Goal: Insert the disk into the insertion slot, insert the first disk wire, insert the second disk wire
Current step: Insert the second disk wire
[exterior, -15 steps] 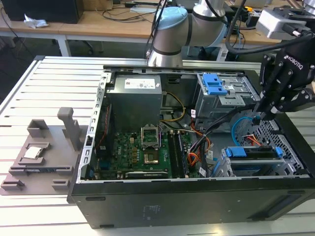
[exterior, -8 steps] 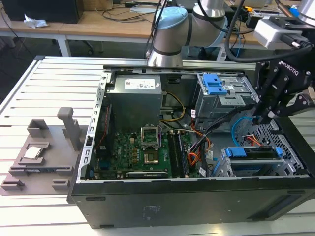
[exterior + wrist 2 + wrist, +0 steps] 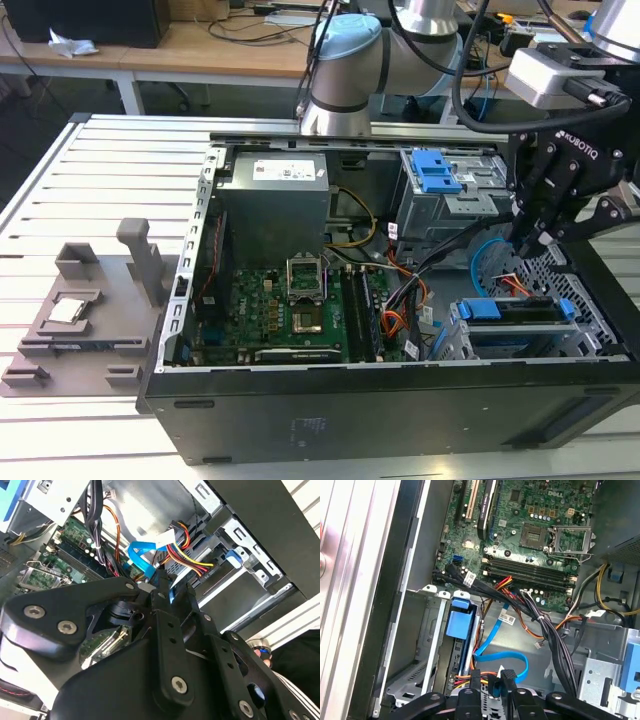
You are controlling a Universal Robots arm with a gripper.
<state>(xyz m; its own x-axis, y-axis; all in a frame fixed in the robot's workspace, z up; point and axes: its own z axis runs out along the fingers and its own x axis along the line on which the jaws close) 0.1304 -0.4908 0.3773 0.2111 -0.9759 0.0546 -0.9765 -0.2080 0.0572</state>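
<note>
Can't make out much of the hard drive (image 3: 459,625) beyond its blue frame, tucked into the drive cage (image 3: 434,640). Same for the end of the blue cable (image 3: 502,656), buried in the claw (image 3: 492,679), still partly open around it just beside that cage.

My arm (image 3: 345,58) reaches across, wrist bent down; the gripper (image 3: 537,238) points downward, its fingers (image 3: 474,682) still open around the second disk wire (image 3: 505,655).

Robotics lab: slotted aluminium bench (image 3: 100,170), cable-strewn desks (image 3: 200,45).
</note>
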